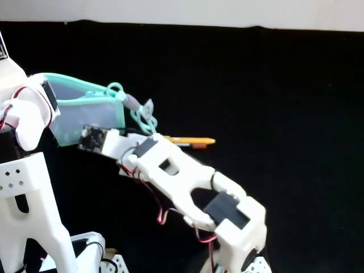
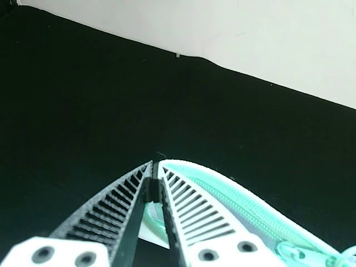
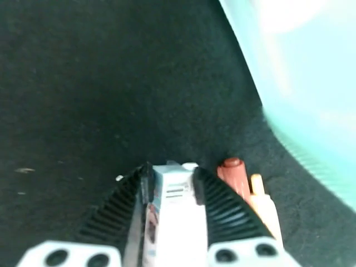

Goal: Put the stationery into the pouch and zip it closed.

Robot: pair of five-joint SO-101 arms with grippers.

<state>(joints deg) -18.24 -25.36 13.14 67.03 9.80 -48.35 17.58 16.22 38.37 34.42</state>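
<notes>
Where a black cloth covers the counter (image 1: pixel 273 85), the surface runs back to a pale wall (image 1: pixel 227 11) along its far edge. The pouch (image 1: pixel 85 111) is mint green with a paler, see-through side panel, a toothed zip along its rim and a looped green cord (image 1: pixel 142 116) at the zip's end. It sits at the left side of the counter, against the left arm. The left tool (image 2: pixel 154 167) has its ribbed fingers drawn together on a thin edge of the pouch, and the zip runs off just beside them. The right tool (image 3: pixel 169 172) is clamped on a white block (image 3: pixel 173 214), possibly an eraser, though the view is too blurred to be sure. It is low over the cloth, near the pouch. Just beside the block lie a brown-capped stick (image 3: pixel 232 169) and a yellow pencil (image 1: pixel 190 140), flat on the cloth next to the cord and partly under the right arm
</notes>
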